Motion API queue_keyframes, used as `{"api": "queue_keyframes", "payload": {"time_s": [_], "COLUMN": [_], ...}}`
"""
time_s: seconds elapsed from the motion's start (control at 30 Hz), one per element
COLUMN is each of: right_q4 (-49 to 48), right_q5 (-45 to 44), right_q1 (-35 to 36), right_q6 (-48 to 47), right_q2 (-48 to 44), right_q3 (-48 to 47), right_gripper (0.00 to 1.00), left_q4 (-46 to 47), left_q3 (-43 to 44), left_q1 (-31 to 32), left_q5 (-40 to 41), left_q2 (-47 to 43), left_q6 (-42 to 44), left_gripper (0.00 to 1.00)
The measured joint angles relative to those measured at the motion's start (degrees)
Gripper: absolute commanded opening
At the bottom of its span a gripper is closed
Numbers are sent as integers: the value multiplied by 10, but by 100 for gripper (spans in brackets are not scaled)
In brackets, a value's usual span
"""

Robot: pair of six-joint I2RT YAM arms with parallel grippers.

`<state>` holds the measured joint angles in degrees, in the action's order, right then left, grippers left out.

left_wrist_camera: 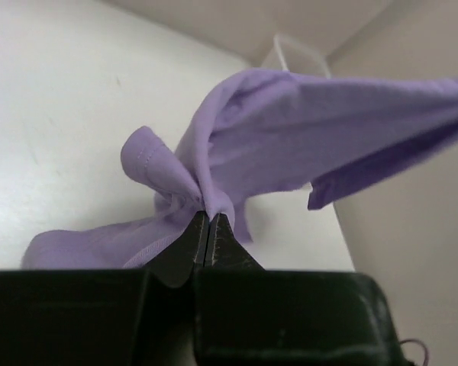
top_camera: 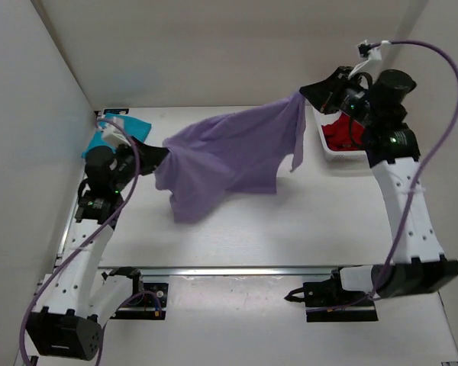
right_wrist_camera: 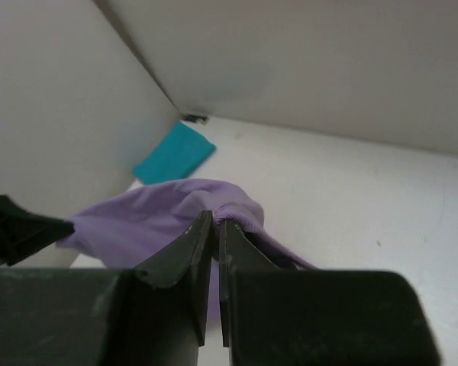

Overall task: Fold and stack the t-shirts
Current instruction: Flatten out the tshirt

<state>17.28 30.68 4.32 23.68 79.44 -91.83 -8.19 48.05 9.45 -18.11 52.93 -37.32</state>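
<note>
The lavender t-shirt [top_camera: 229, 156] hangs stretched between both arms above the table. My left gripper [top_camera: 162, 151] is shut on its left end, where the cloth [left_wrist_camera: 214, 164] bunches at the fingertips [left_wrist_camera: 208, 217]. High at the back right, my right gripper [top_camera: 304, 94] is shut on the other end, with a fold of purple cloth [right_wrist_camera: 175, 210] pinched between the jaws [right_wrist_camera: 216, 223]. A folded teal t-shirt [top_camera: 113, 131] lies at the back left corner, also seen as a teal t-shirt [right_wrist_camera: 174, 152] in the right wrist view. The dark red t-shirt [top_camera: 340, 134] sits in the basket.
A white basket [top_camera: 343, 156] stands at the back right, under my right arm. White walls close in the table on the left and at the back. The lower hem of the lavender shirt hangs above the table near the middle.
</note>
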Motion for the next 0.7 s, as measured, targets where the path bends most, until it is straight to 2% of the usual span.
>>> {"api": "queue_keyframes", "payload": {"time_s": [0.13, 0.4, 0.57, 0.7], "right_q4": [30, 70, 50, -12], "right_q5": [-9, 15, 55, 85], "right_q1": [23, -12, -59, -67], "right_q6": [-10, -8, 4, 12], "right_q2": [-92, -153, -130, -52], "right_q3": [-52, -143, -113, -40], "right_gripper": [0, 0, 0, 0], "left_q4": [-57, -153, -177, -151], "left_q3": [87, 230, 233, 169], "left_q1": [-66, -60, -51, -71], "left_q5": [-37, -63, -61, -66], "left_q2": [-17, -4, 6, 39], "left_q6": [11, 53, 80, 84], "left_gripper": [0, 0, 0, 0]}}
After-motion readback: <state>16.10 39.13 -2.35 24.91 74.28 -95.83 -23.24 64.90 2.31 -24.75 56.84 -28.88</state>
